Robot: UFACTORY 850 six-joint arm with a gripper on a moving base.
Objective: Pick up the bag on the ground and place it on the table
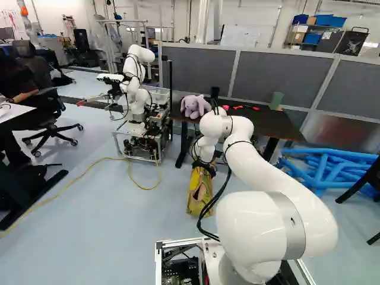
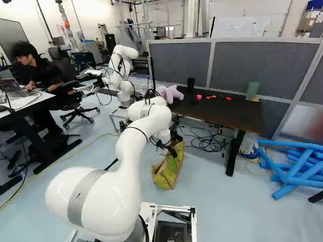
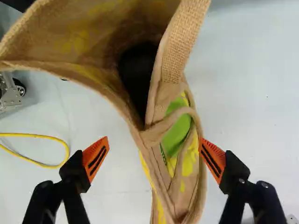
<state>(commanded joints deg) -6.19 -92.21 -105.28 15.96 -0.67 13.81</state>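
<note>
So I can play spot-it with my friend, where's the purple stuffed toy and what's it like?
Find the dark table before the grey partition. At its end nearest another robot sits the purple toy. It's plump and floppy-eared, unlike the upright black cup beside it.

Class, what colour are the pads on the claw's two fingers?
The pads are orange, crossed by dark stripes, which shows best in the wrist view.

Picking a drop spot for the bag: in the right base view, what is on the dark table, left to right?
Purple plush toy, black cup, small pink object, small orange object, small red object, green upright object.
</note>
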